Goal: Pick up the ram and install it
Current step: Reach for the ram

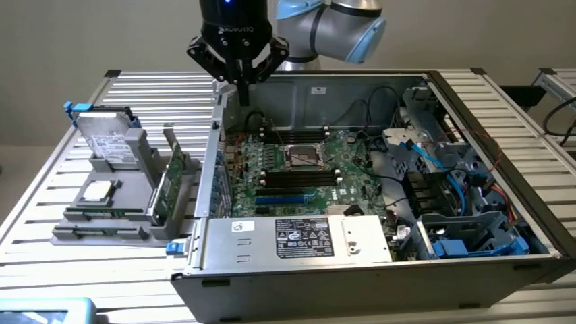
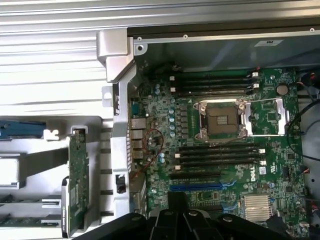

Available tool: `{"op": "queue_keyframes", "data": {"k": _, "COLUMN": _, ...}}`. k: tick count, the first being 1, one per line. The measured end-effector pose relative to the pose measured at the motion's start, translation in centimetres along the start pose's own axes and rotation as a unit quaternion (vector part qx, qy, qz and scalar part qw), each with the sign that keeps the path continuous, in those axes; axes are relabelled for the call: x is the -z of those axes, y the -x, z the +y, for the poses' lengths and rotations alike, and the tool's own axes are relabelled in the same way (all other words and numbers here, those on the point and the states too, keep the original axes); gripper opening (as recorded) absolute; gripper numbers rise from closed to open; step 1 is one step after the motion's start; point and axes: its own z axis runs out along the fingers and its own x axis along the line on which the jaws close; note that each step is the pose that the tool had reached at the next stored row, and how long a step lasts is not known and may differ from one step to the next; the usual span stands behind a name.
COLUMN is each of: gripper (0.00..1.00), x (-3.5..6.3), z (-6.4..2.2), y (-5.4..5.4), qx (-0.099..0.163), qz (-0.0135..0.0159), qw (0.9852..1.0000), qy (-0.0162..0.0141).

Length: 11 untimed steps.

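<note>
One "ROBOTIQ" claw (image 1: 242,94), one Dell motherboard (image 1: 351,152)

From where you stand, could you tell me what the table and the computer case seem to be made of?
The table: likely aluminium, matte silver, with ribbed extruded slats. The computer case: probably sheet steel, dull grey, with thin folded edges.

ram (image 1: 171,183) (image 2: 78,172) is sitting outside the case (image 1: 297,287), standing on its long edge in a slot of the grey holder (image 1: 108,226), on the exterior view's left, just beside the case wall. Long, narrow, dark green. Not installed yet, nothing gripping it.
</note>
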Motion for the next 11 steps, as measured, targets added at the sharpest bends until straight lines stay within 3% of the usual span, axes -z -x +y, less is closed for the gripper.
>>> {"op": "queue_keyframes", "data": {"k": 11, "gripper": 0.11, "x": -0.12, "z": -1.08, "y": -4.4, "qx": 0.000, "qz": 0.0004, "qw": 1.0000, "qy": 0.0000}}
